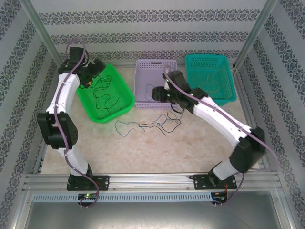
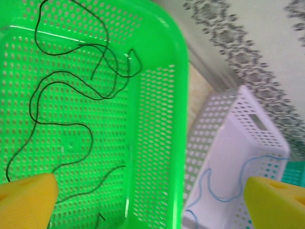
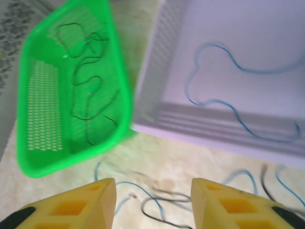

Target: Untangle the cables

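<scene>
- The left end effector stood wide open, nothing between its yellow fingertips, above the green basket.
- A dark cable lay in loose loops on that basket's floor.
- The right end effector was open too, its jaws apart and empty, well above the desk just in front of the lilac basket.
- A blue cable curled inside the lilac basket.
- Loose cables, dark and blue, sprawled across one another on the desk in front of the baskets.
- A teal basket sat to the right of the lilac one and held a thin wire whose colour could not be told.
- The desk was pale marbled beige, and an aluminium rail ran along its near edge.
- Patterned wallpaper panels closed in the back and sides, with aluminium posts rising at the far corners.
</scene>
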You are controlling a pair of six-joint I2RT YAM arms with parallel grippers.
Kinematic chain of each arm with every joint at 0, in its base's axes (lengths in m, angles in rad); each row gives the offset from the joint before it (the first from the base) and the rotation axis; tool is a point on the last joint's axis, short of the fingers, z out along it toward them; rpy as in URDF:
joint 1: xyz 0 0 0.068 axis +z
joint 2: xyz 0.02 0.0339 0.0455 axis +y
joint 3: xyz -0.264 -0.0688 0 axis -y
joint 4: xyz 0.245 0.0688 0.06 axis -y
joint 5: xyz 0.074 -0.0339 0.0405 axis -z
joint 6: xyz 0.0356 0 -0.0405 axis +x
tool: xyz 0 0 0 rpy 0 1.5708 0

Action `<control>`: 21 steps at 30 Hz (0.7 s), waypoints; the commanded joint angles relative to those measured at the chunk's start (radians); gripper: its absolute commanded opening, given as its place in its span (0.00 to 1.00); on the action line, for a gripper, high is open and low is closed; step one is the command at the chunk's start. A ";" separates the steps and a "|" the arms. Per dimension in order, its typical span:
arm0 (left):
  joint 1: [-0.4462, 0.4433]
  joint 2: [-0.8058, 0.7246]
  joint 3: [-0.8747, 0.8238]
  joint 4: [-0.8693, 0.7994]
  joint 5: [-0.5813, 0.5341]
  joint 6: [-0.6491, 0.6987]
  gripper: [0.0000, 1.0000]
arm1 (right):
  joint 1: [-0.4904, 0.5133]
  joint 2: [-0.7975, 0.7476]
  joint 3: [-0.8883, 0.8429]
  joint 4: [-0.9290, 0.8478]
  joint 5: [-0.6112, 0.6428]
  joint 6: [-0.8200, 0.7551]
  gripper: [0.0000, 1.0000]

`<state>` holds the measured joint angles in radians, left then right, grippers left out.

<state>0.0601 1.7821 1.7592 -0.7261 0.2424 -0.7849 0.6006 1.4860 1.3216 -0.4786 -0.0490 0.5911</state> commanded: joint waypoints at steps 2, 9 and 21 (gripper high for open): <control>-0.075 -0.159 -0.091 -0.052 -0.080 -0.087 0.98 | -0.019 -0.145 -0.209 0.003 0.031 0.078 0.43; -0.315 -0.459 -0.455 -0.062 -0.144 -0.393 0.77 | 0.030 -0.262 -0.409 -0.002 -0.006 0.124 0.40; -0.617 -0.469 -0.871 0.256 -0.305 -0.924 0.62 | 0.136 -0.230 -0.359 0.003 0.008 0.128 0.41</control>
<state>-0.5442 1.2800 0.9176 -0.5987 0.0090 -1.5688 0.7311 1.2766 0.9272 -0.4816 -0.0513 0.7048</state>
